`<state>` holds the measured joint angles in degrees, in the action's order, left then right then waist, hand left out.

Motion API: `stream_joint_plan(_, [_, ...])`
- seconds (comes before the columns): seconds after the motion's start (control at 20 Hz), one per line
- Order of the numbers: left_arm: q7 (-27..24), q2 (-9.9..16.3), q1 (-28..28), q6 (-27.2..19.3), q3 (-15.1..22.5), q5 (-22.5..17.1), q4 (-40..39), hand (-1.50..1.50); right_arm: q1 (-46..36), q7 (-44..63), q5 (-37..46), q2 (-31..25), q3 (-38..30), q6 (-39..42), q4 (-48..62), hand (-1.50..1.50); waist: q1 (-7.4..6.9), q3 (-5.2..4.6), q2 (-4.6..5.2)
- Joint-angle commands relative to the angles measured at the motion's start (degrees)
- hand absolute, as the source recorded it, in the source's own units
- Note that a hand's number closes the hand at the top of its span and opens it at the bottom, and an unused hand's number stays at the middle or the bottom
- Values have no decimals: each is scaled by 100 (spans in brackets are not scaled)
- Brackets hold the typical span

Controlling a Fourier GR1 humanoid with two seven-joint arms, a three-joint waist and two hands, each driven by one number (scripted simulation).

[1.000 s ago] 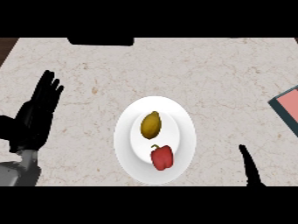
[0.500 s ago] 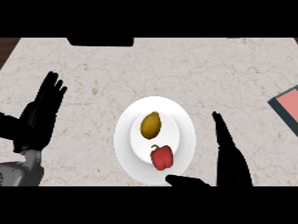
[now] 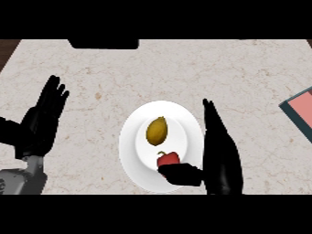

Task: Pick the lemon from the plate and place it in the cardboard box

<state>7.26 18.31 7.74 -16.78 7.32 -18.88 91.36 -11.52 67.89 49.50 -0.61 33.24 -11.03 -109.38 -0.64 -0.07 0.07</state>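
A yellow-brown lemon [image 3: 158, 130] lies on the upper part of a white plate [image 3: 139, 119] in the middle of the counter. Below it on the same plate sits a small red pepper [image 3: 167, 158]. My right hand [image 3: 219, 153] stands open at the plate's right rim, fingers straight and pointing away from me, thumb reaching over the plate's lower part and covering the pepper's lower part. It is right of the lemon and apart from it. A corner of the cardboard box [image 3: 311, 116], pinkish inside, shows at the right edge. My left hand [image 3: 39, 120] rests open at the left, fingers up.
A dark object [image 3: 103, 43] sits at the counter's far edge, left of centre. The marble counter's left edge runs diagonally, with dark wood beyond it.
My right hand has risen from the lower edge and moved up and left along the plate's right rim, its thumb now over the plate. The left hand, lemon and pepper stayed put.
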Motion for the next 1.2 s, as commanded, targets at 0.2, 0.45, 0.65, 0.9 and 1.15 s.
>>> stream_joint_plan(0.2, [237, -39, -44, -25, -35, 60, 240, 0, -821, 1111, -316, 58, 212, -1079, 1254, -150, -59, 5, 1])
stream_joint_plan(0.45, [469, -21, -189, -54, -13, 119, 597, 0, -1027, 1159, -348, 58, 5, -920, 1215, -150, -29, 7, -19])
stream_joint_plan(0.65, [122, -107, 65, 116, -180, 129, 68, 0, -862, 1038, -332, 58, 119, -1181, 1384, -150, 36, 4, -6])
stream_joint_plan(0.9, [105, -134, -100, 167, -226, 157, 102, 0, -930, 480, -713, 58, -11, -1536, 2106, -150, 1, 7, 7])
stream_joint_plan(1.15, [-17, -155, 110, 370, -447, 91, -230, 0, -1285, 584, -750, 58, 10, -1507, 2386, -150, 43, 4, 1])
